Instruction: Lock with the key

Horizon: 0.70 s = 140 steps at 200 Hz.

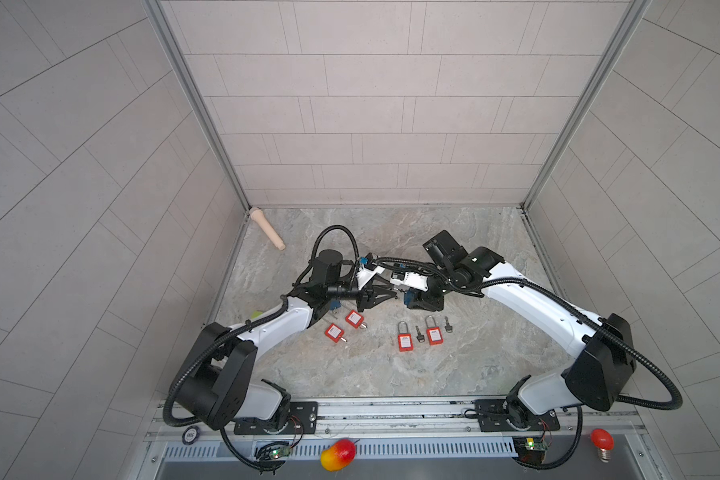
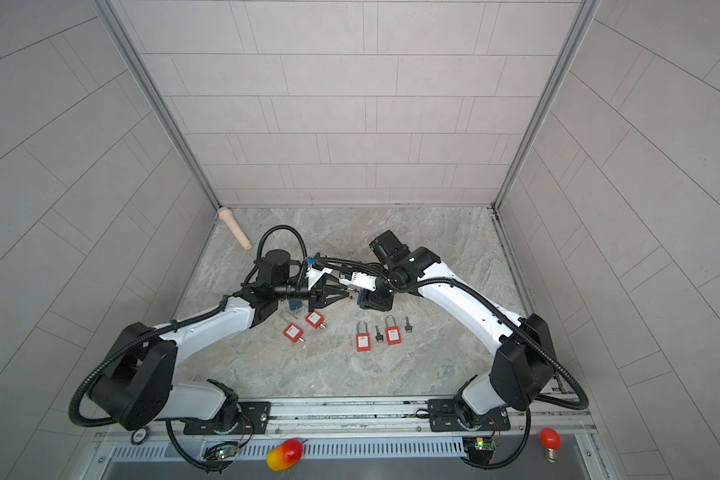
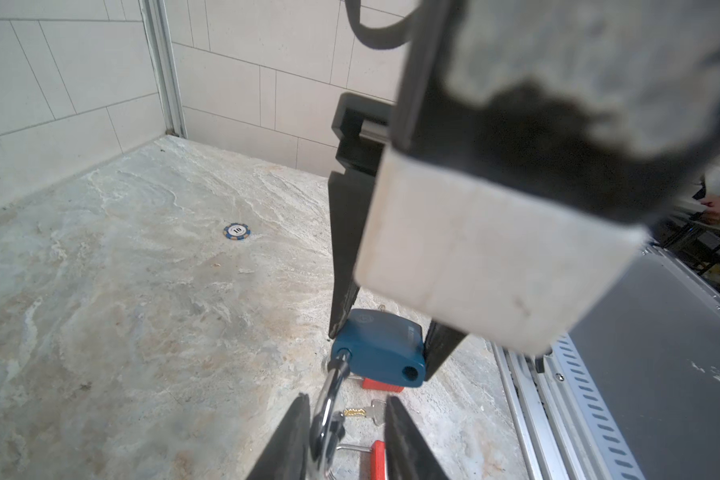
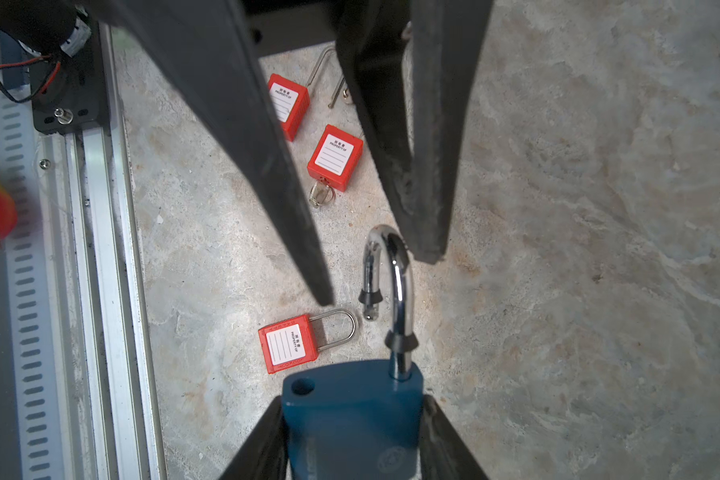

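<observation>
The right end effector (image 4: 352, 419) clamps the blue padlock (image 4: 350, 395) steady. The left end effector (image 3: 348, 401), unclenched, straddles its open shackle (image 4: 398, 270), seemingly to close it.

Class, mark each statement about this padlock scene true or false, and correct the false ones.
1. The right gripper holds the blue padlock by its body. True.
2. The blue padlock's shackle is snapped shut. False: its free end hangs outside the body.
3. Four red padlocks lie on the table. True.
4. The toy mango lies among the red padlocks. False: it rests on the vented strip in front of the table.
5. The left gripper is clamped on a key. False: its open fingers straddle the shackle.
</observation>
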Each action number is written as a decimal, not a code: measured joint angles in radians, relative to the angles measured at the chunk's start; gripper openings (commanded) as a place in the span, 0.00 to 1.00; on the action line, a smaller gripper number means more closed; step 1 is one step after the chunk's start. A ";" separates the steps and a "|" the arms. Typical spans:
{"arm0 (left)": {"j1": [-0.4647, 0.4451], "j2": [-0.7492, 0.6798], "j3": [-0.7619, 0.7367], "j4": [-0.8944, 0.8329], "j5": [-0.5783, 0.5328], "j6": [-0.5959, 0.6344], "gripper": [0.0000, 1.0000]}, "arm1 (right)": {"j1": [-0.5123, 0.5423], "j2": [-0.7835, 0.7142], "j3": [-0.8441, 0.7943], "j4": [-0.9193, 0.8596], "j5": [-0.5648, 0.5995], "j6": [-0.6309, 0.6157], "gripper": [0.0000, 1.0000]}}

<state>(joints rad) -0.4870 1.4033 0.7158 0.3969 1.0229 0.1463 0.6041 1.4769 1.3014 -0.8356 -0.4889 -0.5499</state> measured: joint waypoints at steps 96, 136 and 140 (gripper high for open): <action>-0.020 0.027 0.001 -0.041 0.004 0.013 0.19 | 0.006 0.000 0.000 -0.014 -0.032 -0.018 0.25; -0.020 0.027 0.005 -0.061 0.017 0.025 0.00 | 0.011 0.000 0.000 -0.034 -0.040 -0.027 0.32; -0.020 0.027 0.005 -0.062 0.018 0.024 0.00 | 0.011 0.000 0.000 -0.035 -0.040 -0.029 0.35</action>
<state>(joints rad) -0.5072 1.4307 0.7208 0.3347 1.0412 0.1699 0.6155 1.4769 1.3018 -0.8703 -0.5293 -0.5789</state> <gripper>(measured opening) 0.072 0.469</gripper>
